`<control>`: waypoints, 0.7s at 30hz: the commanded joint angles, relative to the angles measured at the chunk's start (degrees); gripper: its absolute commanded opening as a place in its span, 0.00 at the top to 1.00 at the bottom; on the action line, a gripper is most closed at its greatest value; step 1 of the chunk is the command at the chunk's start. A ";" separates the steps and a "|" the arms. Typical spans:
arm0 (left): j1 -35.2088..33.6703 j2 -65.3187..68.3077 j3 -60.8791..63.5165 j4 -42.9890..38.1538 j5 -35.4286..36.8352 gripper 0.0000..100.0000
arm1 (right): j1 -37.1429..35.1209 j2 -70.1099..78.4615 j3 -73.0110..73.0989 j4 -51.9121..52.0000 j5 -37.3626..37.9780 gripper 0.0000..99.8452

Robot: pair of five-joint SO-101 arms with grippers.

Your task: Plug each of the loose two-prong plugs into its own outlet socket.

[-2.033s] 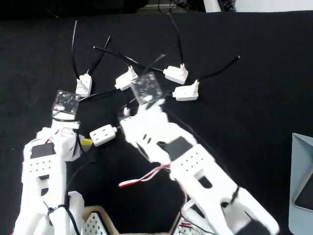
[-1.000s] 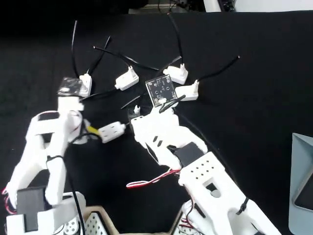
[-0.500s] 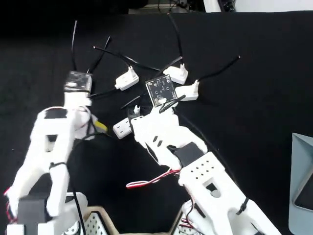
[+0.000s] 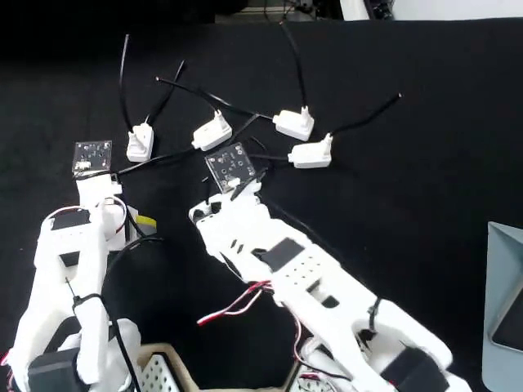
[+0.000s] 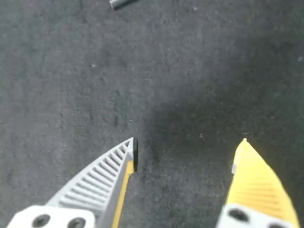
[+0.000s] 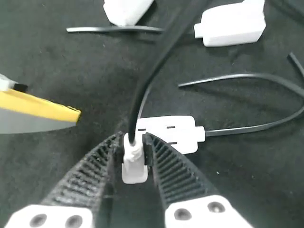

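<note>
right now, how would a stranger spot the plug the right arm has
On the black table, find the right gripper. Between its ribbed black fingers sits a white plug with a black cord. The other plugs lie loose; this one alone is gripped, beside a two-slot socket.

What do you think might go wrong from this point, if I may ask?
The white socket block lies loose on the black cloth, and the open left tool grips nothing, so pushing may slide it away. The right tool is shut on the white plug whose prongs are hidden, so alignment is uncertain.
</note>
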 commanded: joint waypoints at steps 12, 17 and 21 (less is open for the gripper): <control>-0.57 -1.76 0.48 -0.79 0.44 0.68 | -1.05 3.82 -2.42 -8.00 0.00 0.99; -0.57 -1.76 0.48 -0.79 0.44 0.68 | -0.79 9.63 -2.59 -13.45 3.25 0.99; -0.66 -1.76 0.48 -0.79 0.44 0.68 | -0.70 12.88 -2.86 -16.18 4.40 0.99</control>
